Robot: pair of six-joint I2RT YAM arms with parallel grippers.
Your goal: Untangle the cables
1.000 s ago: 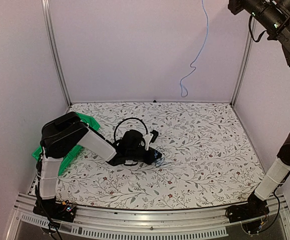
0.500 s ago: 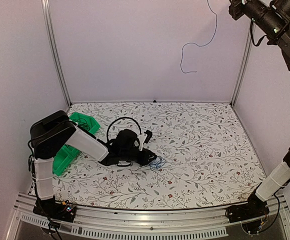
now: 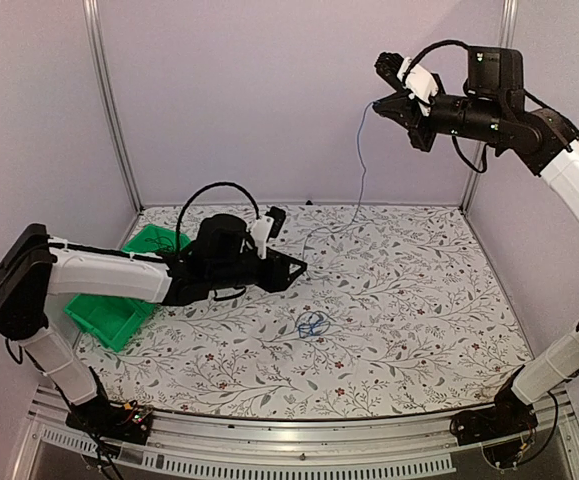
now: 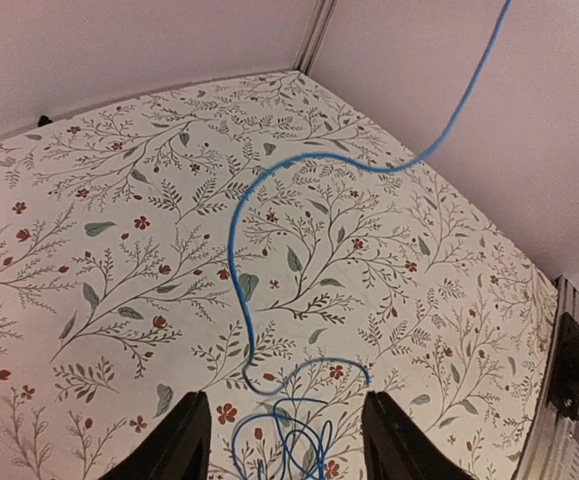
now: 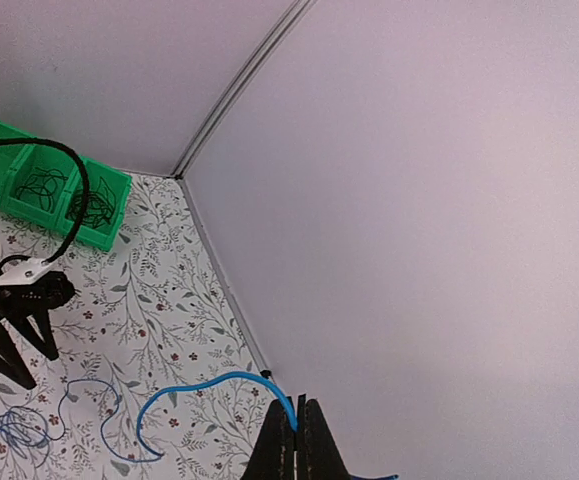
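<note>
Right pincer (image 5: 297, 415) pinches the blue cable (image 4: 232, 250) high above the floral table (image 3: 419, 290).

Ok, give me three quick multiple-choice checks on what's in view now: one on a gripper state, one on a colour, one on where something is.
1. The left gripper is: A open, holding nothing; B shut on a cable; C out of view.
2. The cable in the right gripper is: A black; B blue; C white.
3. The blue cable's coiled end lies: A on the table; B hanging in mid-air; C inside the left gripper.

Answers: A, its fingers stand apart with nothing between them; B, a blue strand runs from its shut fingers; A, the coil rests on the floral surface.
</note>
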